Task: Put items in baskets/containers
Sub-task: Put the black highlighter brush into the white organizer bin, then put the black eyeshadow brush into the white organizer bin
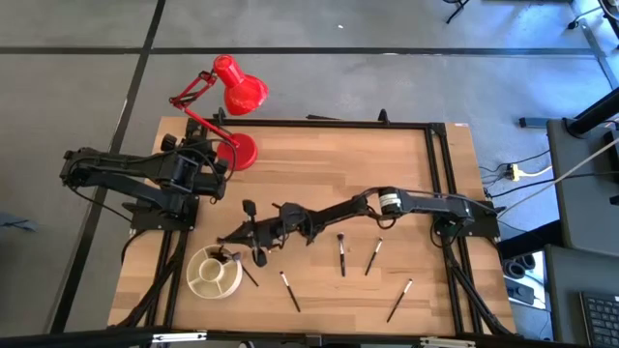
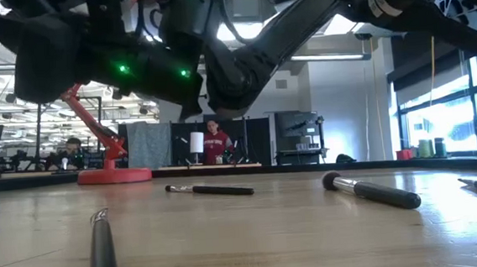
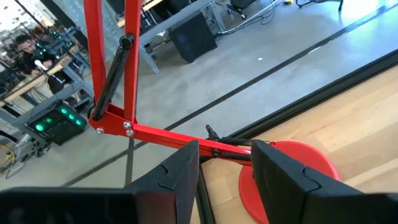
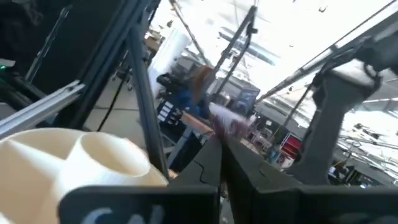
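Reaching across the table (image 1: 319,174), the right arm puts its hand (image 1: 235,253) at the rim of the cream dish (image 1: 208,275) near the front left; the right wrist view shows the fingers pressed together on a thin pale-tipped brush (image 4: 227,121), its long axis roughly in line with them. Judged: a drop into the dish. A dark brush or two already stand in it. Four loose brushes (image 1: 342,254) lie right of the dish, well apart, handles mostly running front to back or slightly slanted. Left hand (image 3: 225,177) waits, fingers apart, beside the red lamp (image 1: 232,92).
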### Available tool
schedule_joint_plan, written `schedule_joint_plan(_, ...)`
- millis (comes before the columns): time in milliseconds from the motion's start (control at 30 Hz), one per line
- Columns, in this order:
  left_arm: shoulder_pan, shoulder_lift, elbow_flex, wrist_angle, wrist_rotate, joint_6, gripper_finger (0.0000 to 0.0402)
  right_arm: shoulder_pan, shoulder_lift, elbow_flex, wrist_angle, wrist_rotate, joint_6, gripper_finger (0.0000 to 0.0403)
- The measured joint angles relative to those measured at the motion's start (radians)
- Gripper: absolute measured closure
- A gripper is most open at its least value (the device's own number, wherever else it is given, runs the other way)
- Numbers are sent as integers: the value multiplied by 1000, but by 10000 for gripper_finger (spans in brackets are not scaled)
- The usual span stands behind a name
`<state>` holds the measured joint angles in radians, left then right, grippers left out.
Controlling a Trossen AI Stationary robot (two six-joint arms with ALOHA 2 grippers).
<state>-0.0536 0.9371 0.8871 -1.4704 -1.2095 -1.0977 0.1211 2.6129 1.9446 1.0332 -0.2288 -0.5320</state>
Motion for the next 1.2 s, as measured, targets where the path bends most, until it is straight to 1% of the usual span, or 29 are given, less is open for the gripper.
schedule_joint_plan(133,0,0,0,0,-1,-1,258,5,0,0,4,43,5,375)
schedule_joint_plan(233,0,0,0,0,-2,-12,258,5,0,0,-24,49,41,350)
schedule_joint_plan(300,0,0,0,0,-2,-12,258,5,-5,0,-74,83,102,328)
schedule_joint_plan(400,0,0,0,0,-2,-8,258,4,-34,0,-228,131,184,294)
schedule_joint_plan(567,0,0,0,0,-3,-1,258,-8,-130,0,-541,131,296,253)
schedule_joint_plan(733,0,0,0,0,-3,3,258,-17,-260,0,-946,140,368,242)
schedule_joint_plan(867,0,0,0,0,-23,3,258,-24,-340,0,-1264,240,532,242)
schedule_joint_plan(967,4,0,3,0,-30,4,258,-34,-361,0,-1403,330,638,242)
schedule_joint_plan(1033,10,0,15,12,-30,15,258,-48,-356,0,-1449,371,697,242)
schedule_joint_plan(1200,12,0,25,63,-36,70,258,-86,-309,0,-1548,333,773,249)
